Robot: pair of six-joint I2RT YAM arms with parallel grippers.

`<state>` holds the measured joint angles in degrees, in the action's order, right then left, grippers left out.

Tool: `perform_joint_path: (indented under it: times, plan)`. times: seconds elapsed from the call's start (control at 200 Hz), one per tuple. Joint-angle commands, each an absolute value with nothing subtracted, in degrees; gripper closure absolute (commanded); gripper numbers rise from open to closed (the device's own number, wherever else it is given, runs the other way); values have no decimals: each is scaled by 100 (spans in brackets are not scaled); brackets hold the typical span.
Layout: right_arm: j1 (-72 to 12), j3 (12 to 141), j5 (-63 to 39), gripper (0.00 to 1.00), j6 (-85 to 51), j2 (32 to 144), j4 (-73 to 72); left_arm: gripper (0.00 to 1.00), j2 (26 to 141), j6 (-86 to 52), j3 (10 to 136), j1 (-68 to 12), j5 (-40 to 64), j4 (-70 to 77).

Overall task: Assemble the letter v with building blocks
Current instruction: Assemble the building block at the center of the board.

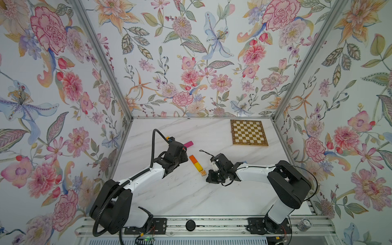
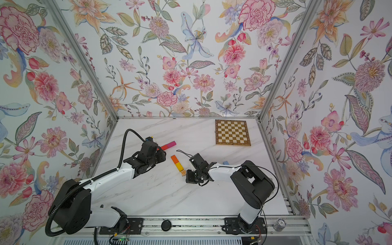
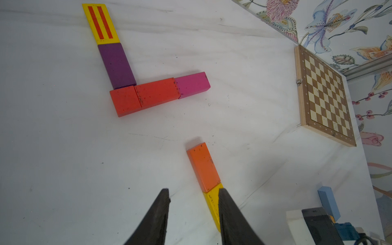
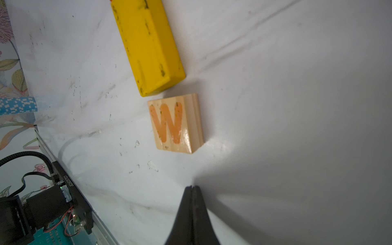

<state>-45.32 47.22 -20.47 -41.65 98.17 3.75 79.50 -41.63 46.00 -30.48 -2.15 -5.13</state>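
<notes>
Building blocks, painted wooden rectangles [image 3: 157,92], lie as an angled letter L [image 1: 188,144] centre-left in a top view, partly hidden by the left arm; left gripper [image 3: 193,191] jaws apart, empty. Centre: orange-yellow row [image 1: 195,163], wooden W cube [image 1: 203,173]. Right gripper [image 4: 192,187] pressed together.

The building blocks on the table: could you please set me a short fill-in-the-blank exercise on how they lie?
1. The purple block lies between the striped yellow block and a ____ block at the corner.
2. The orange block meets a plain ____ block end to end.
3. The wooden cube bears the letter ____.
4. The right gripper has its jaws ____.
Missing words: red; yellow; W; shut.
</notes>
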Motion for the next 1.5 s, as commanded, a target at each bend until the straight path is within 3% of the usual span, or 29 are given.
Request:
perform_joint_path:
  times: [0.0, 1.496]
  plan:
    - [-4560, 4770, -1951, 100, -4175, 10019, 552, 58, 7804, -4117, 4509, -2990, -388, -640]
    - [-4254, 5012, -1673, 100, -4293, 10319, 186, 59, 7884, -4149, 4493, -2981, -303, -598]
